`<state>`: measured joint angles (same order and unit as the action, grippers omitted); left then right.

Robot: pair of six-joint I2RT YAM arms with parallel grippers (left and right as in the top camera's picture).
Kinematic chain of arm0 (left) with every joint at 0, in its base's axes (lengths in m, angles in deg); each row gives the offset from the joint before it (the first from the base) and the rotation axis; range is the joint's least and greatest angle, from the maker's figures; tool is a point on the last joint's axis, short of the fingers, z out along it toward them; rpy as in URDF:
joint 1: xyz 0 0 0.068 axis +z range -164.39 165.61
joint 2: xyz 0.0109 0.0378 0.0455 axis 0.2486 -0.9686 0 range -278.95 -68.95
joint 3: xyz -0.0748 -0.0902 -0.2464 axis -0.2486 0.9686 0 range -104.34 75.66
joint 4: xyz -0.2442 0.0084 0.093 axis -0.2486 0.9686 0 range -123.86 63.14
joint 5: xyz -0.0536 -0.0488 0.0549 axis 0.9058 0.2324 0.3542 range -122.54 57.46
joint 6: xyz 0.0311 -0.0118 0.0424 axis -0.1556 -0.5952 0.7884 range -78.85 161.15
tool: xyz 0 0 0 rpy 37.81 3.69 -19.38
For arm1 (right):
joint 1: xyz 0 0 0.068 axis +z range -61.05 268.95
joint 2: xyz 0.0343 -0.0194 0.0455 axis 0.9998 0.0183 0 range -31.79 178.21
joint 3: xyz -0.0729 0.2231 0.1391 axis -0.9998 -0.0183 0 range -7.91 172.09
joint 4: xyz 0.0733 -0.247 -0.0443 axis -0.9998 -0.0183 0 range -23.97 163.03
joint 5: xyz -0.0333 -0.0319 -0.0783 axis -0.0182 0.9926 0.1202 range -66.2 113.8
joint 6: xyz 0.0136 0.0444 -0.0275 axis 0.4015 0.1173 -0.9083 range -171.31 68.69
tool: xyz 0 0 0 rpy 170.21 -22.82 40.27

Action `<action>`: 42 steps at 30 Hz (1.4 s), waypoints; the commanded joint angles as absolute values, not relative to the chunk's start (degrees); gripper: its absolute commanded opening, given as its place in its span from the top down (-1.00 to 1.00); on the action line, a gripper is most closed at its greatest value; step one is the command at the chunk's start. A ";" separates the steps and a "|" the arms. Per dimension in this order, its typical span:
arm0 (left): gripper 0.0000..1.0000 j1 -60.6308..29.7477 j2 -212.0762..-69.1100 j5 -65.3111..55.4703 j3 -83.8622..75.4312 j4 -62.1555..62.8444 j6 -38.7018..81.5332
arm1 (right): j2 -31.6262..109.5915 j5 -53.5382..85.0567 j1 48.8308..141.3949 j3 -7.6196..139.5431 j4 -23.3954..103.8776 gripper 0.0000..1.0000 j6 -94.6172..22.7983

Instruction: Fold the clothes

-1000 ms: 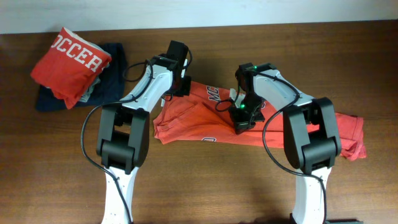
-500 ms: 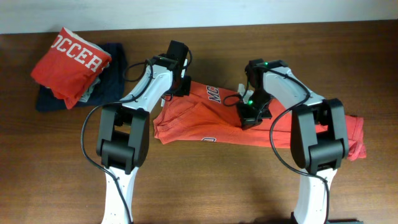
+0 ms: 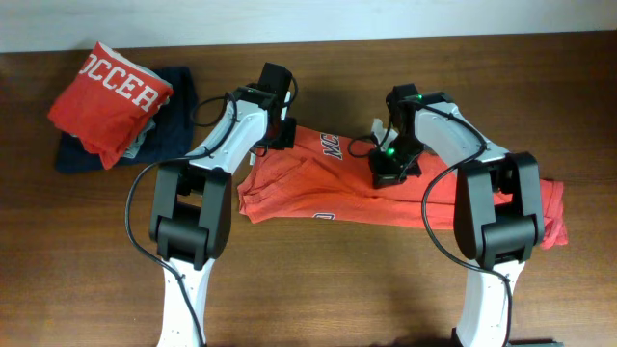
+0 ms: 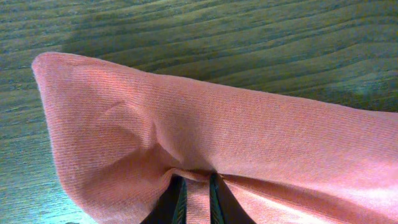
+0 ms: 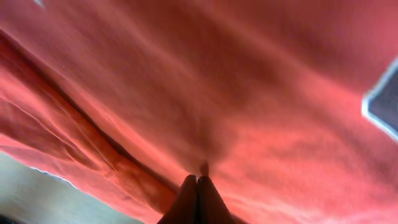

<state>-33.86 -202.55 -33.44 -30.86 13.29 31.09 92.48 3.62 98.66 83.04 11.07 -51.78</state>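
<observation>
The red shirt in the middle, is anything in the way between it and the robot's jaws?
Nothing visible is in the way. The left jaws pinch a fold of the shirt, and the right jaws are shut right on its cloth.

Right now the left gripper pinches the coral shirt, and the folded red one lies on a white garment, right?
No: overhead shows the folded red shirt lying on a dark navy garment, not white. The left gripper does pinch the coral shirt.
</observation>
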 commanded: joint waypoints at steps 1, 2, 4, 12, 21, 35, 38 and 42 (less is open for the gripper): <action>0.72 -33.33 -203.18 -34.32 -31.97 13.49 31.85 | 90.62 1.50 99.08 83.96 11.93 0.92 -51.84; 0.72 -33.33 -203.18 -34.32 -31.97 13.49 31.85 | 90.62 1.48 99.19 83.92 12.01 0.92 -51.84; 0.72 -33.33 -203.18 -34.32 -31.97 13.47 31.85 | 90.62 1.48 99.65 83.76 11.99 0.92 -51.84; 0.72 -33.33 -203.18 -34.32 -31.97 13.47 31.85 | 90.62 7.09 101.66 80.66 12.47 0.92 -51.84; 0.72 -33.33 -203.18 -34.34 -31.97 13.47 31.85 | 90.62 8.38 101.75 78.58 9.70 0.92 -51.82; 0.72 -33.31 -203.18 -34.51 -31.97 13.51 31.87 | 90.62 10.70 101.72 75.76 7.44 0.92 -51.73; 0.72 -33.27 -203.18 -34.51 -31.97 13.49 31.87 | 90.62 14.39 101.62 75.61 6.50 0.92 -50.12; 0.72 -32.96 -203.18 -34.49 -31.97 13.49 31.85 | 90.62 14.61 101.64 75.61 5.02 0.92 -49.26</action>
